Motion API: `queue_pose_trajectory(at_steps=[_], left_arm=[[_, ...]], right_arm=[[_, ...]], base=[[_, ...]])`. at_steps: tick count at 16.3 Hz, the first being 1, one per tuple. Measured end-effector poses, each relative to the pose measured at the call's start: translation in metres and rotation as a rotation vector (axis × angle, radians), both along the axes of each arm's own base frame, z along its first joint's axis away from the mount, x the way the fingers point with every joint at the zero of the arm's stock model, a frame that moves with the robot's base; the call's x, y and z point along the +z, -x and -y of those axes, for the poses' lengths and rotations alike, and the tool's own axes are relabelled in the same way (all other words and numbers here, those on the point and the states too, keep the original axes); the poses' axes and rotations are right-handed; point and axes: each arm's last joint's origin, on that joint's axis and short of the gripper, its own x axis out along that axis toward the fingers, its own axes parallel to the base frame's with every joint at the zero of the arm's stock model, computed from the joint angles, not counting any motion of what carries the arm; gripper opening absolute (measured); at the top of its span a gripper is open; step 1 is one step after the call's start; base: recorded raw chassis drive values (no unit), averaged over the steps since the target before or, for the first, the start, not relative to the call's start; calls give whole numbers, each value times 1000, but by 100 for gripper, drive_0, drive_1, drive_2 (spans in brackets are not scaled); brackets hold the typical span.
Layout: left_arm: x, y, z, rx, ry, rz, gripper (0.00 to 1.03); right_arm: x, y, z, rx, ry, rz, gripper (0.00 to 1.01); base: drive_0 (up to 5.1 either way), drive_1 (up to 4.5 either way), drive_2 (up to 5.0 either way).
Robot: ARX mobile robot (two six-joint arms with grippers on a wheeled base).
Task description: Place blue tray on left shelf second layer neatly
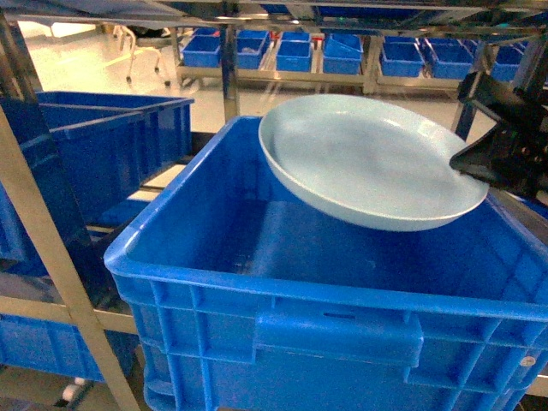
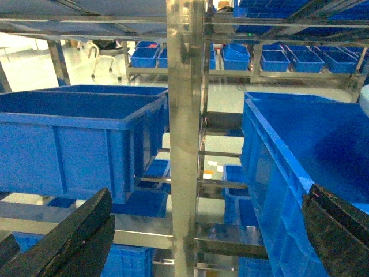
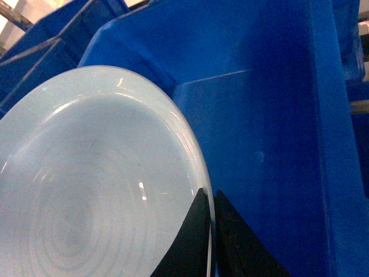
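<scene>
Right gripper (image 3: 210, 242) fingers pinched shut on the rim of the white plate (image 1: 368, 163), an edge grip keeping it tilted, clear above the open blue crate (image 1: 257, 282). Left gripper (image 2: 202, 231) spread wide, empty, facing a steel shelf post (image 2: 184, 127). More crates beyond.

Steel racks (image 2: 184, 115) w/ blue crates (image 1: 295, 53), pale glossy floor (image 1: 77, 64).
</scene>
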Motion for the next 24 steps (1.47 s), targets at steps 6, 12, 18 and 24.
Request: queue_pose_trajectory(at_steps=[6,12,18,24], left_arm=[[0,0,0,0,0,0,98],[0,0,0,0,0,0,98],[0,0,0,0,0,0,98],[0,0,0,0,0,0,98]], right_arm=[[-17,-2,-4,23,77,-55,30],[-8,22,2,30,68,6,86],[20,76,4,191,136,235,98],[36,135,40,78,464,416,98]], base=[[0,0,0],[0,0,0],[0,0,0],[0,0,0]])
